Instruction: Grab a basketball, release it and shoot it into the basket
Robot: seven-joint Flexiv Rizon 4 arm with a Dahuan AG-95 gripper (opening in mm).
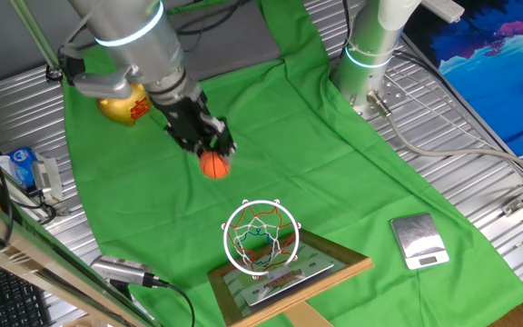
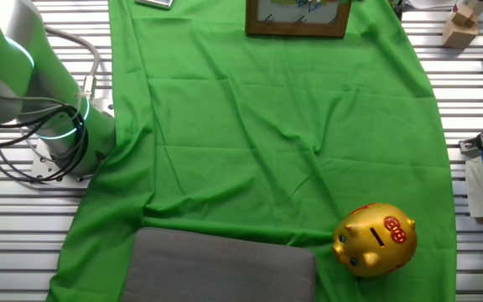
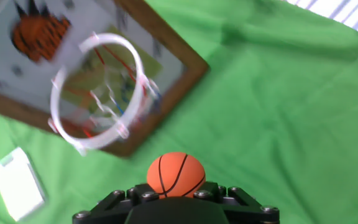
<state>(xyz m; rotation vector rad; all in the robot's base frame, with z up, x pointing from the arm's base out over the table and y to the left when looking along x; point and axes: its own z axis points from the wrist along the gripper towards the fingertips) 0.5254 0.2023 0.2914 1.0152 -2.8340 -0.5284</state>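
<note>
Above green cloth (image 1: 334, 182) | gripper (image 1: 209, 145) clamped on 1 basketball (image 1: 213, 165) | 1 basket (image 1: 260, 236) | 1 piggy bank (image 2: 376, 239) | 1 scale (image 1: 419, 241)

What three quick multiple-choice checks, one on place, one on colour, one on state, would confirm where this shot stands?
1. Where is the basketball?
A. in the claw, held above the cloth
B. inside the net
C. on the scale

2. What colour is the ring of the basket?
A. orange
B. white
C. black

3. What is the claw's state?
A. open and empty
B. shut on the piggy bank
C. shut on the basketball

Answers: 1 A, the ball sits at the fingertips short of the hoop; 2 B, the rim shows white; 3 C, the fingers clamp the ball.
</note>
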